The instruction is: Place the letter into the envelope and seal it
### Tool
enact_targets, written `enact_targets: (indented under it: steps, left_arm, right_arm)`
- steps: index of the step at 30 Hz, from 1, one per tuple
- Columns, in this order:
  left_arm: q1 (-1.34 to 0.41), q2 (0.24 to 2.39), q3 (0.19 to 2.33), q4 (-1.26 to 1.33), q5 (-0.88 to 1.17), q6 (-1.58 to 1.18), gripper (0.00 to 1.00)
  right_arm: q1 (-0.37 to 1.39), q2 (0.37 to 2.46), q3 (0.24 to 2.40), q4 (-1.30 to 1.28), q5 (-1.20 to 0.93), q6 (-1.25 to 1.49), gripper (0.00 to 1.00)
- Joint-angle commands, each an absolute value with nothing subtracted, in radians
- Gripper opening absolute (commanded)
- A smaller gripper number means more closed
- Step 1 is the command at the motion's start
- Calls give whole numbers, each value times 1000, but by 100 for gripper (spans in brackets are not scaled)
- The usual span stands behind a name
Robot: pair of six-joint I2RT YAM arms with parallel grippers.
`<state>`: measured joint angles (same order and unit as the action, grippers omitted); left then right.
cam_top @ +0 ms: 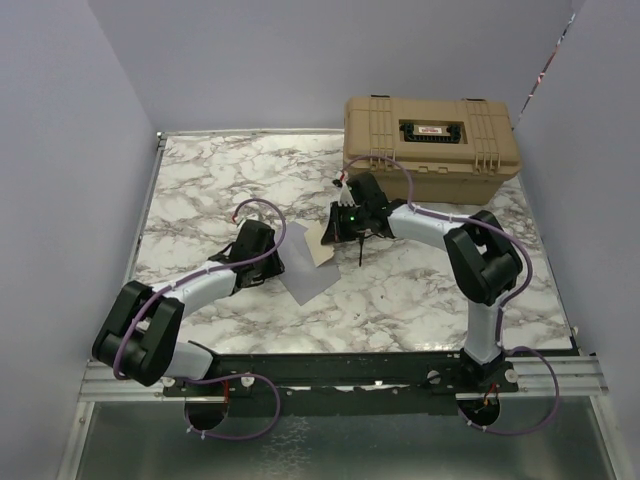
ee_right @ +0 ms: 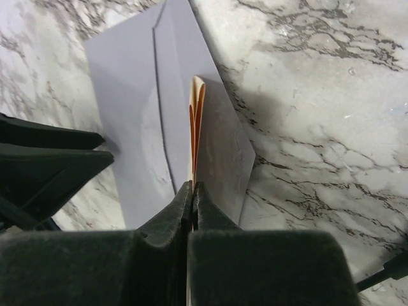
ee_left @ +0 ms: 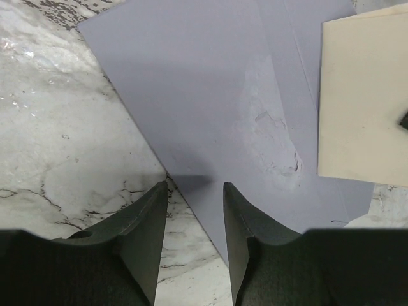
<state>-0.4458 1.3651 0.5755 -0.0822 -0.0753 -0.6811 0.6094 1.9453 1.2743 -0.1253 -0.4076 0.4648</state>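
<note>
The grey envelope [cam_top: 306, 268] lies flat on the marble table between the arms; it also shows in the left wrist view [ee_left: 210, 108] and the right wrist view [ee_right: 131, 115]. The tan letter [cam_top: 322, 243] hangs above the envelope's far side, seen edge-on in the right wrist view [ee_right: 196, 121] and flat in the left wrist view [ee_left: 363, 102]. My right gripper [ee_right: 193, 186] is shut on the letter's edge and holds it over the envelope. My left gripper [ee_left: 195, 186] is open, low over the envelope's near left edge, with one finger [ee_left: 239, 217] over the paper.
A big tan hard plastic case [cam_top: 430, 138] stands at the back right of the table, just behind the right arm. Purple walls close in the left, back and right. The marble table [cam_top: 200, 190] stretches left and behind the envelope.
</note>
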Motion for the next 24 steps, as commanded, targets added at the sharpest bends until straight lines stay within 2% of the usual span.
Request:
enact_targets:
  steps: [1, 15, 22, 24]
  left_arm:
    - [-441, 1401, 582, -140, -53, -640, 42]
    - [-440, 1469, 570, -116, 30, -655, 42]
    - [-440, 1472, 558, -90, 39, -667, 42]
    - [-440, 1467, 548, -89, 25, -672, 42]
  right_arm:
    - [616, 2000, 1282, -161, -407, 408, 0]
    - [645, 2070, 1295, -98, -539, 470, 0]
    - [672, 2059, 1283, -61, -497, 492, 0]
    - [673, 2033, 1272, -65, -443, 493, 7]
